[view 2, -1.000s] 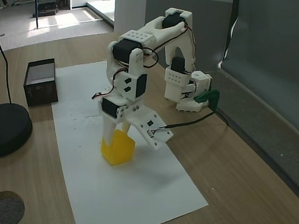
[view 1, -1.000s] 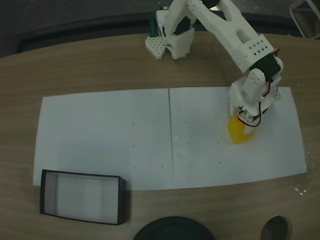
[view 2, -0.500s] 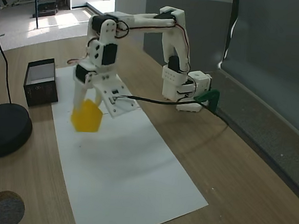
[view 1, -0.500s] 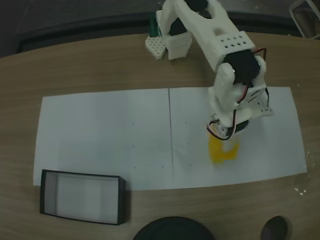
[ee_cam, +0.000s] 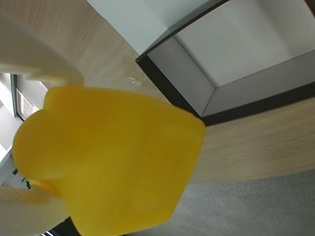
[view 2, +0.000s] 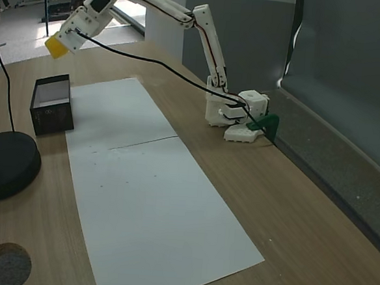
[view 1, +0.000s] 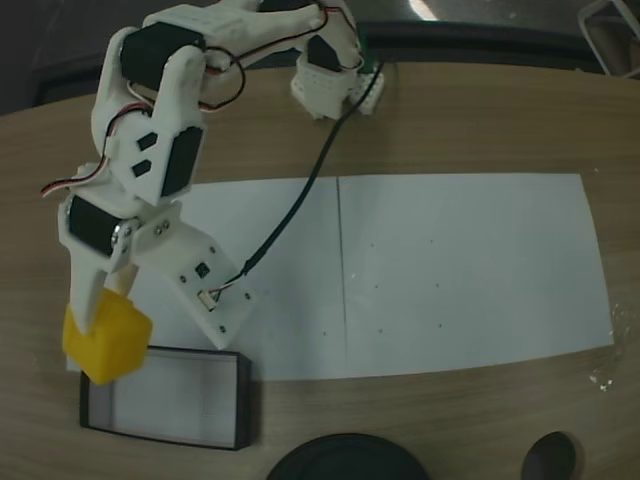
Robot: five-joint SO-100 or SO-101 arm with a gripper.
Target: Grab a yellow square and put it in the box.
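The yellow square (view 1: 107, 340) is held clamped in the pincer (view 1: 100, 318), raised high above the box (view 2: 51, 104) on the desk (view 2: 313, 242)

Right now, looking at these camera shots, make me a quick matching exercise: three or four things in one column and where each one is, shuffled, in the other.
Things:
1. yellow cube
2. black box
3. white paper
4. gripper

Places or states:
A. lying flat across the table
B. shut on the cube, up in the air
C. sitting on the table by the end of the paper
D. held above the table, near the box

Pairs: 1-D, 2-C, 3-A, 4-B
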